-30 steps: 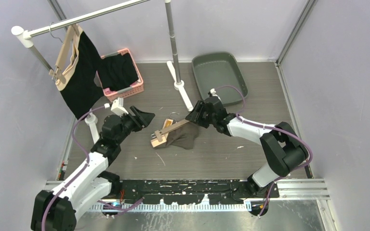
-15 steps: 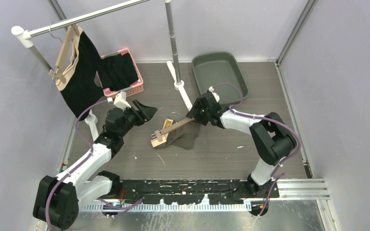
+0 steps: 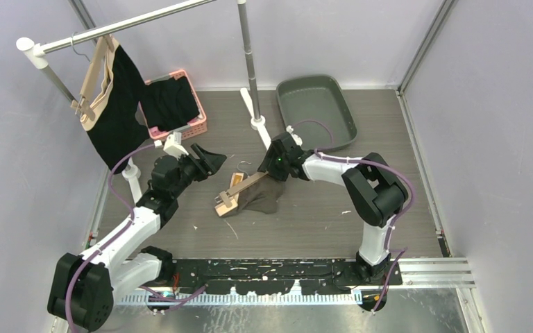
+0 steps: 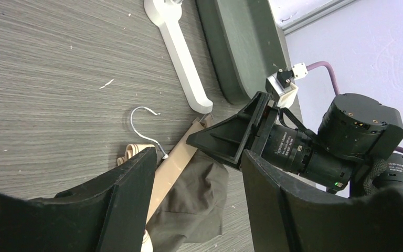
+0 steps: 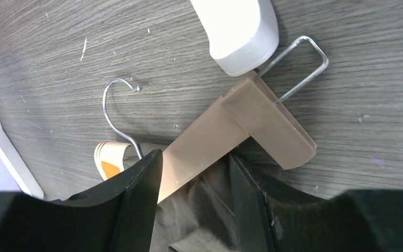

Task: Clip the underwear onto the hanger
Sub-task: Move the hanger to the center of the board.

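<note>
A beige clip hanger [image 3: 239, 189] lies on the table with a dark brown underwear [image 3: 262, 198] bunched against its bar. My right gripper [image 3: 272, 166] is open, low over the hanger's far end. In the right wrist view its fingers [image 5: 139, 197] straddle the bar [image 5: 204, 144] and the cloth [image 5: 204, 210], just short of the end clip [image 5: 273, 126]; the wire hook [image 5: 116, 102] lies to the left. My left gripper [image 3: 208, 161] is open and empty, held above the table left of the hanger. The left wrist view shows hanger [image 4: 170, 165] and underwear [image 4: 194, 202] between its fingers, further down.
A clothes rack's white foot [image 3: 264, 135] lies right behind the hanger end and shows in the right wrist view [image 5: 239, 29]. A pink basket [image 3: 194, 128] holds dark clothes at back left. A grey tray [image 3: 317, 104] sits at the back. Another hanger with a black garment [image 3: 111, 97] hangs on the rail.
My right gripper has moved down and left over the hanger, toward the rack foot, and hanger and underwear have shifted slightly left. My left gripper rose a little, then held still.
</note>
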Motion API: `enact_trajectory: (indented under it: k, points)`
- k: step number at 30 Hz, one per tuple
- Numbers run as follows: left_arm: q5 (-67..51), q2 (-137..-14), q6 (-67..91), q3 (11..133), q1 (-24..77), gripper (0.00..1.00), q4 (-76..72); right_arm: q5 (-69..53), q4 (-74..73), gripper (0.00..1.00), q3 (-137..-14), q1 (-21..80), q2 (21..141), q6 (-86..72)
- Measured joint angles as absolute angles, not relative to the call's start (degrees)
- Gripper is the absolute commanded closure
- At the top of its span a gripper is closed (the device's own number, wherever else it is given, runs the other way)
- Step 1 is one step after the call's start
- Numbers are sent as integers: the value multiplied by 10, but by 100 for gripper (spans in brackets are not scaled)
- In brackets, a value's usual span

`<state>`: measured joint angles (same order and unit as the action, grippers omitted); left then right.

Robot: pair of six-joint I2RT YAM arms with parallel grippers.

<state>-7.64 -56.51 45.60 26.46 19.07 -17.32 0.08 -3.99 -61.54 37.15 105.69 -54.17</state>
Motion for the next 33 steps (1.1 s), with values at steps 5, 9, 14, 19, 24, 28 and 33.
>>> enact_trajectory:
  k: [5, 9, 14, 19, 24, 28, 33]
  points:
    - [-73, -563, 456, 264, 191, 38, -173, 1, -44, 47, -631, 386, 1077, -542]
    - [-72, -556, 456, 259, 191, 38, -173, 1, -54, 48, -663, 408, 1101, -533]
    - [-67, -541, 456, 250, 191, 37, -172, 1, -58, 48, -698, 434, 1125, -514]
    - [-56, -523, 456, 240, 191, 36, -168, -3, -69, 48, -735, 442, 1149, -486]
    - [-47, -521, 456, 231, 191, 36, -164, -1, -93, 48, -804, 443, 1191, -431]
    - [-42, -520, 455, 230, 191, 36, -155, 16, -119, 46, -873, 443, 1228, -371]
    - [-34, -518, 455, 230, 191, 36, -154, 43, -161, 43, -950, 443, 1259, -312]
